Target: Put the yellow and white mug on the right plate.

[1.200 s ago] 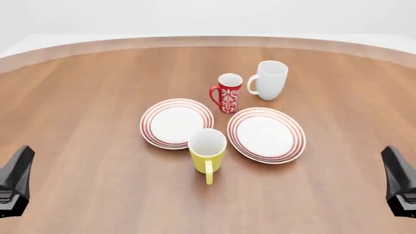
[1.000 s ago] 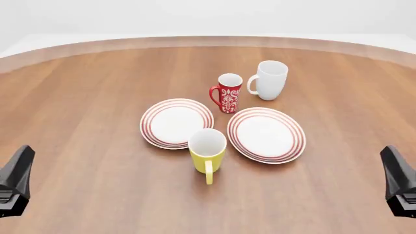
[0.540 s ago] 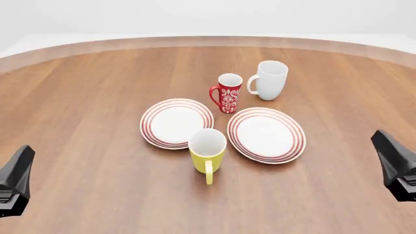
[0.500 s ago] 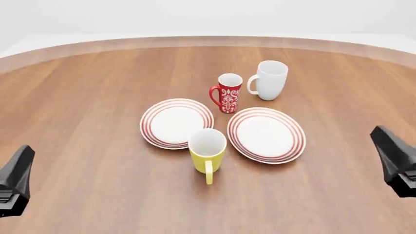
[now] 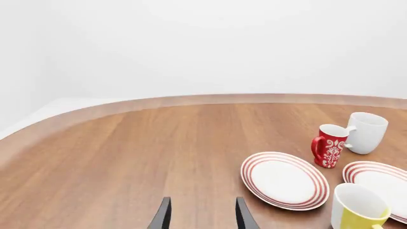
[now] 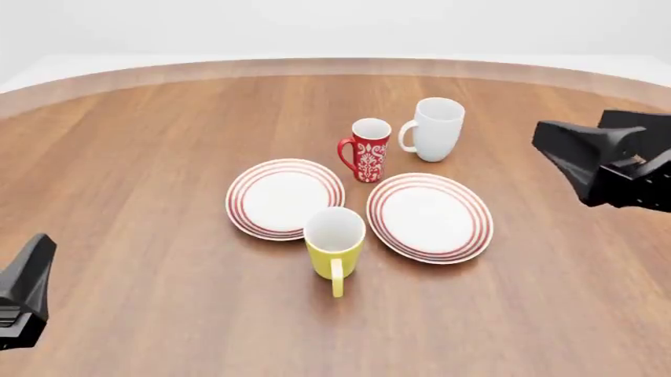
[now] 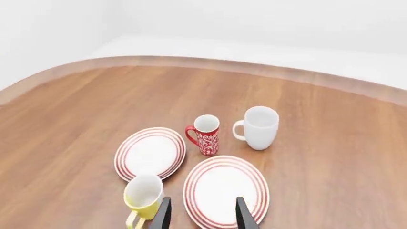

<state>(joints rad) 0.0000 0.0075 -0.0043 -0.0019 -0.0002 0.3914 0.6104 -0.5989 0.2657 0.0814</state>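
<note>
Yellow outside and white inside, the cylindrical mug [image 5: 357,209] is my landmark. From my left wrist, the nearer red-ringed round white plate [image 5: 284,180] lies just beside it, the second red-ringed plate [image 5: 380,183] pokes out behind it, and the red-and-white patterned mug [image 5: 329,145] and plain white mug [image 5: 366,132] stand beyond. My left gripper [image 5: 200,217] shows two dark fingers parted, holding nothing and touching nothing.

From the front, the yellow mug [image 6: 335,245] stands upright on the wooden table [image 6: 137,157], handle toward my side, touching neither plate as far as I can judge; the right plate [image 6: 430,216] is just beside it, bare. My right gripper [image 6: 571,149] hangs well apart from the mug, above the table.

From my right wrist, the yellow mug [image 7: 142,193] sits beside the target plate [image 7: 226,189]. My right gripper [image 7: 200,217] is spread wide and empty. To do this well, I'd descend over the mug's rim, straddle one wall away from the handle, and avoid nudging the plate.
</note>
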